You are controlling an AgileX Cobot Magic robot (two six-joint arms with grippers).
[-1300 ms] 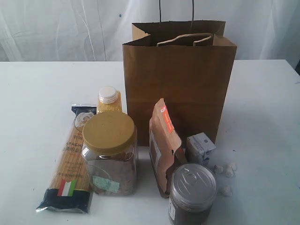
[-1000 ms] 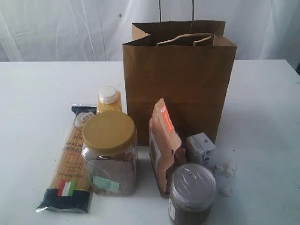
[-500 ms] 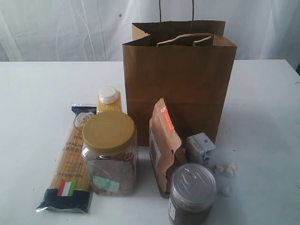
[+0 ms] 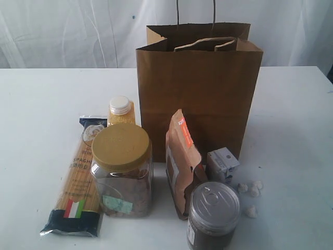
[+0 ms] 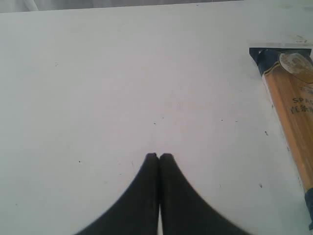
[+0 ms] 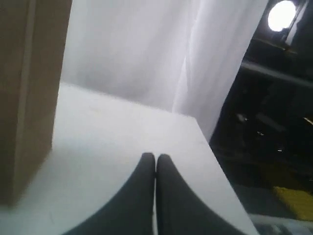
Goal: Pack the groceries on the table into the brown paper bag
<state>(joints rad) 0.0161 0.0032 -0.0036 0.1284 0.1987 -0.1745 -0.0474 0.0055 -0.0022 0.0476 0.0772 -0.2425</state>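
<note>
The tall brown kraft paper bag (image 4: 200,99) stands upright and open-topped on the white table (image 4: 41,104). In front of it sit the groceries: flat-lying long spaghetti packet (image 4: 78,182), gold-lidded clear jar (image 4: 122,169), yellow-grain bottle (image 4: 120,110), brown pouch (image 4: 182,161), silver-topped can (image 4: 212,216) and small white-blue carton (image 4: 222,164). The black left gripper (image 5: 159,156) and right gripper (image 6: 155,156) are both pressed closed and hold nothing.

The paper bag (image 4: 199,94) stands open at the back of the table (image 4: 41,99), one handle (image 4: 204,44) drooping across its mouth. Just before it the bottle (image 4: 120,110), jar (image 4: 122,169), pouch (image 4: 182,161), carton (image 4: 222,164) and can (image 4: 212,216) crowd close, with narrow gaps between them. The spaghetti (image 4: 78,177) lies beside the jar. Bare table spreads wide to left and right.
</note>
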